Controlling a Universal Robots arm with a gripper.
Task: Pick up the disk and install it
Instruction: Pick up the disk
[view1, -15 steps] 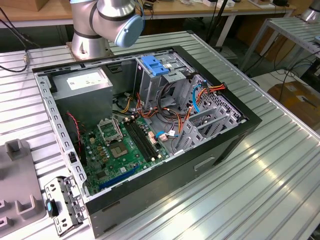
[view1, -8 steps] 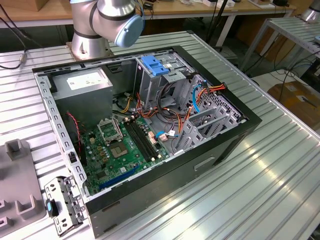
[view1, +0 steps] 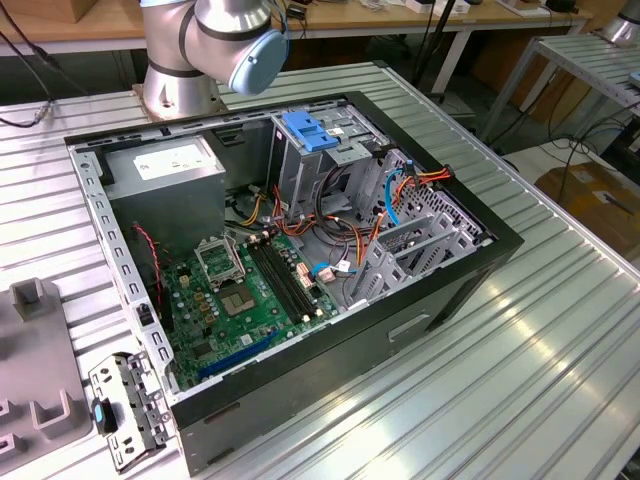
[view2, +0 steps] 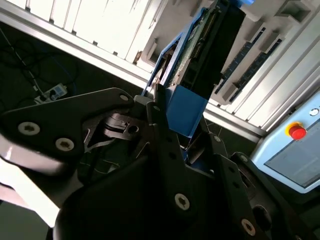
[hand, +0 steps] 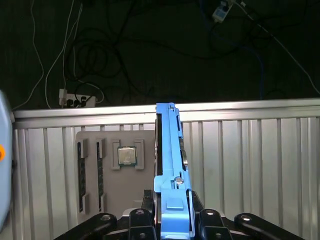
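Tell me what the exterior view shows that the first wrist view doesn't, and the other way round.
Exterior view: the arm at its base, the open case, its motherboard and the drive cage. First wrist view: the gripper shut on the disk, seen edge-on, and a chip in its slot. Both: the ribbed table and, it seems, the same grey tray.

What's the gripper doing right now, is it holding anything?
The gripper is shut on the disk, gripped by its blue carrier frame.
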